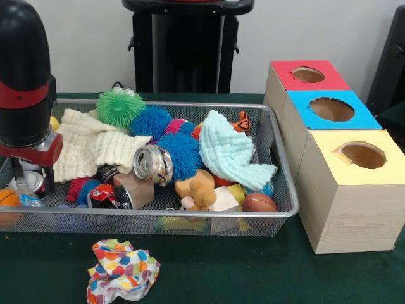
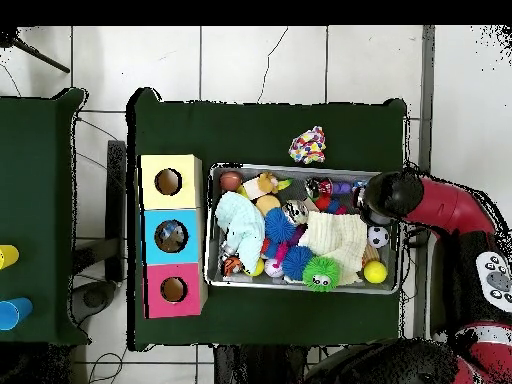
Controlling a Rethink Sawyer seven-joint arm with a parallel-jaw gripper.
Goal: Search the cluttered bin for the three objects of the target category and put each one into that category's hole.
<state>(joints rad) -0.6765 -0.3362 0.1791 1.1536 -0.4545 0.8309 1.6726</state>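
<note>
The silver wire mesh bin (image 1: 190, 215) sits on the green table, full of toys and cloths; it also shows in the overhead view (image 2: 290, 291). My gripper (image 1: 30, 178) reaches down into the bin's left end in the front view, below the arm's black and red wrist (image 1: 25, 95). A wrinkly see-through plastic piece (image 1: 24, 190) lies right at the gripper; I cannot tell whether it is held. No other clear plastic piece shows. In the overhead view the arm's end (image 2: 392, 194) covers the bin's right end and hides the gripper.
Three wooden boxes with round holes stand beside the bin: red-topped (image 1: 308, 75), blue-topped (image 1: 331, 109), yellow-topped (image 1: 362, 154). A dotted multicoloured cloth (image 1: 122, 271) lies on the table outside the bin. A crushed silver can (image 1: 153, 164), spiky balls and cloths fill the bin.
</note>
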